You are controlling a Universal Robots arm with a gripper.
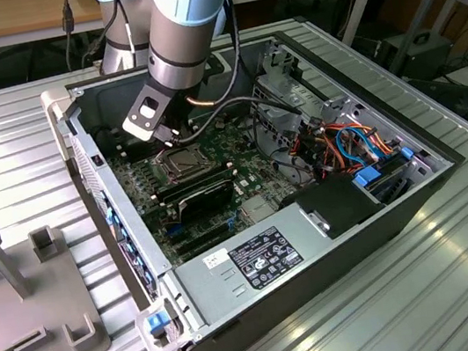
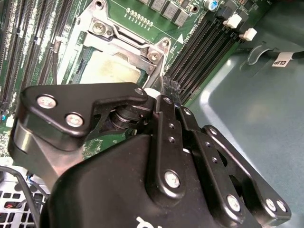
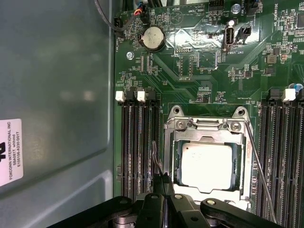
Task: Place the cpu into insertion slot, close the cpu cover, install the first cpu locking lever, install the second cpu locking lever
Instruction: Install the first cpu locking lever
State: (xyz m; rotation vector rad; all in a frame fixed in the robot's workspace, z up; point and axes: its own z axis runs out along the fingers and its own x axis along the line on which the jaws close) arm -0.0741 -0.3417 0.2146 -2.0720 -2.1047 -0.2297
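Note:
The cpu (image 3: 206, 166) lies flat in the insertion slot (image 1: 180, 162), its silvery-tan face showing through the window of the cpu cover (image 3: 174, 156). The cover lies down over it. One thin locking lever (image 3: 259, 171) runs along one side of the socket. A second, bent lever (image 3: 155, 159) stands at the other side, between socket and memory slots. My gripper (image 3: 164, 184) is shut, fingertips pressed together, with their tip right at that bent lever's end. In the second wrist view the gripper (image 2: 169, 89) hangs beside the cpu (image 2: 111, 66). In the exterior view it sits just above the socket.
Long black memory slots (image 3: 137, 142) flank the socket on both sides. The case's grey wall (image 3: 57, 95) rises close beside the gripper. A power supply (image 1: 256, 257), coloured cables (image 1: 349, 144) and a drive cage fill the case's other end. A grey fixture (image 1: 20, 289) stands outside.

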